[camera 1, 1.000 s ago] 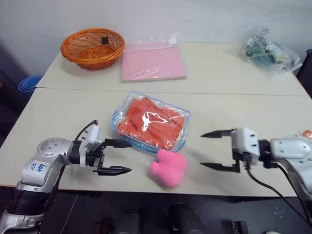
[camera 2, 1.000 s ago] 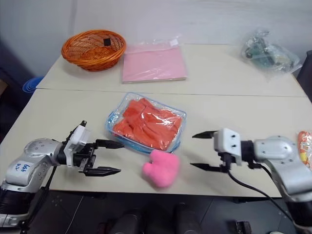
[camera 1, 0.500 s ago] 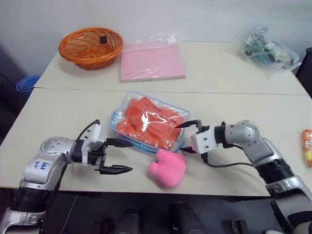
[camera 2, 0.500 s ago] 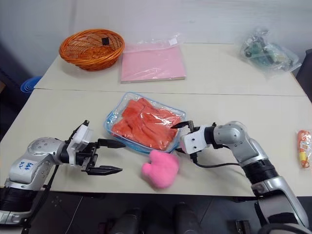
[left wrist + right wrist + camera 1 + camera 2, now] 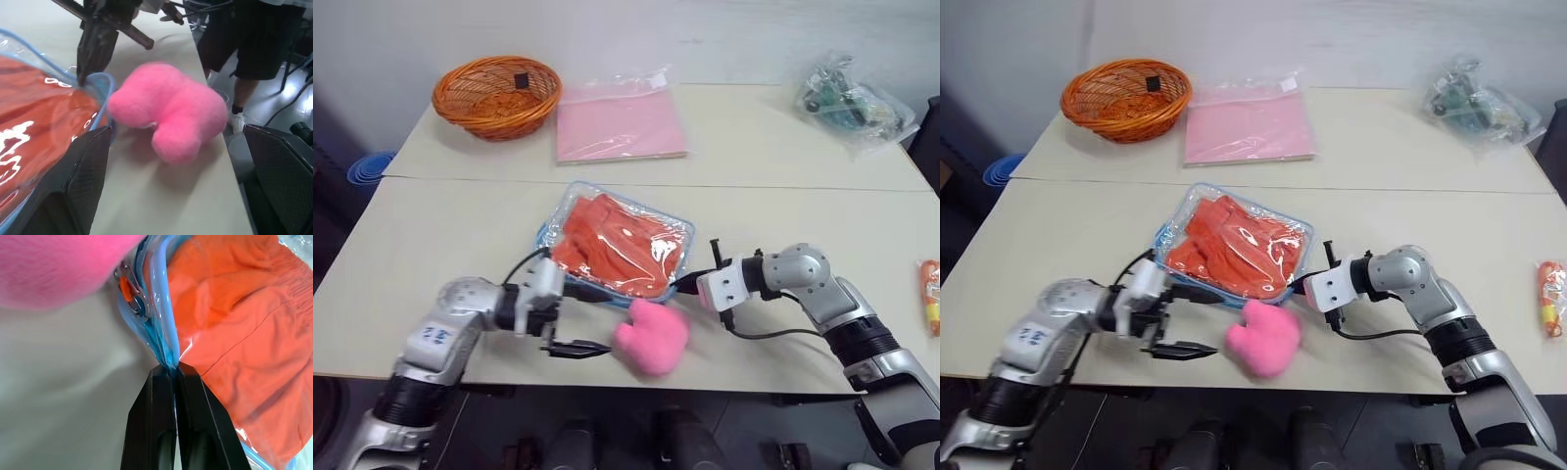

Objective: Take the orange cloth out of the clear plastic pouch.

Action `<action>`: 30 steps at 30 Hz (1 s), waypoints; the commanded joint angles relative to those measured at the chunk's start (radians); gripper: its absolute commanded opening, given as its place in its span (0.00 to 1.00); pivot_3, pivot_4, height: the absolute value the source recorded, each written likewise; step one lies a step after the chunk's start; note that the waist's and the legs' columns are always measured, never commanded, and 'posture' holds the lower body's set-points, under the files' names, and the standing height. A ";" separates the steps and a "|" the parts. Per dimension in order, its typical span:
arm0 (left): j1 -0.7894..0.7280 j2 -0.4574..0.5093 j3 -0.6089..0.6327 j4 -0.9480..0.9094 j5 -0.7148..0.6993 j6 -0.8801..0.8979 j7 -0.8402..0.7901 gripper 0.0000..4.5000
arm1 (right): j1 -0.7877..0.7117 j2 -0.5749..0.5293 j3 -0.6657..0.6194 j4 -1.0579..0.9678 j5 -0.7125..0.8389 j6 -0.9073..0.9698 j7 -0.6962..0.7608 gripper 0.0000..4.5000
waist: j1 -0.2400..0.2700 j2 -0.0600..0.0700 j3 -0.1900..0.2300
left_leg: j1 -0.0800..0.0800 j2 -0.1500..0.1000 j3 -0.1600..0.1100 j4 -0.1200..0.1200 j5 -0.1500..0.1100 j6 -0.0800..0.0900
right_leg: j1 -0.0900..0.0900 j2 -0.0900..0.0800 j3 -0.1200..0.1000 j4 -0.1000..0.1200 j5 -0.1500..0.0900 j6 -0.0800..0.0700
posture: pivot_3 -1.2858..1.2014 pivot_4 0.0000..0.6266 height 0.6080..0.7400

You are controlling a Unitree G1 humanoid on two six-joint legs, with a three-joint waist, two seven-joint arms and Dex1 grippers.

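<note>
Pouch [image 5: 619, 244] edge pinched thinly in the closed right gripper [image 5: 172, 368], cloth [image 5: 234, 328] sealed inside just past its tips, could slip free if the wide-open left gripper [image 5: 578, 321], nearing the pompom [image 5: 652, 334] beside the zipper, tugs hard.

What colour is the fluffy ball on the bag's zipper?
Pink. The fluffy ball shows best in the left wrist view.
</note>
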 commanded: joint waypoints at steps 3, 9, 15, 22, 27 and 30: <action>-0.080 -0.131 -0.146 0.061 0.164 -0.027 0.143 0.96 | -0.017 -0.020 -0.025 -0.005 0.019 -0.002 0.010 0.00 | -0.001 0.000 0.000 | 0.000 0.000 0.000 0.000 0.000 0.000 | 0.000 0.000 0.000 0.001 0.000 0.000 | 0.52 0.24 1.00; -0.088 -0.132 -0.221 0.093 0.250 -0.090 0.139 0.62 | -0.004 -0.037 -0.037 -0.025 0.036 0.016 0.017 0.00 | -0.002 0.000 0.000 | 0.001 0.000 0.000 0.000 0.001 -0.001 | -0.001 0.000 0.000 0.002 0.000 0.000 | 0.52 0.24 1.00; -0.116 -0.150 -0.202 0.111 0.241 -0.113 0.142 0.22 | 0.004 -0.062 -0.057 -0.019 0.048 0.014 0.010 0.00 | 0.005 0.000 0.000 | 0.001 0.000 0.000 0.001 0.001 -0.001 | 0.001 0.000 0.000 0.001 0.000 0.000 | 0.52 0.24 1.00; -0.147 -0.108 -0.103 0.153 0.158 -0.152 0.055 0.00 | 0.046 -0.128 -0.092 0.000 0.136 -0.028 0.087 0.00 | 0.007 0.000 0.000 | 0.000 0.000 0.000 0.001 0.001 -0.001 | 0.000 0.000 0.000 0.001 0.000 0.000 | 0.52 0.24 1.00; -0.164 -0.040 -0.050 0.233 0.120 -0.173 -0.031 0.00 | 0.068 -0.173 -0.111 0.041 0.207 -0.106 0.160 0.00 | 0.001 0.000 0.000 | 0.000 0.000 0.000 0.001 0.001 -0.001 | 0.000 0.000 0.000 0.001 0.000 0.000 | 0.52 0.24 1.00; -0.183 -0.022 -0.017 0.281 0.102 -0.161 -0.044 0.00 | 0.081 -0.180 -0.121 0.057 0.236 -0.142 0.188 0.00 | -0.001 0.000 0.000 | 0.001 0.000 0.000 0.001 0.001 -0.001 | 0.000 0.000 0.000 0.001 0.000 0.000 | 0.52 0.24 1.00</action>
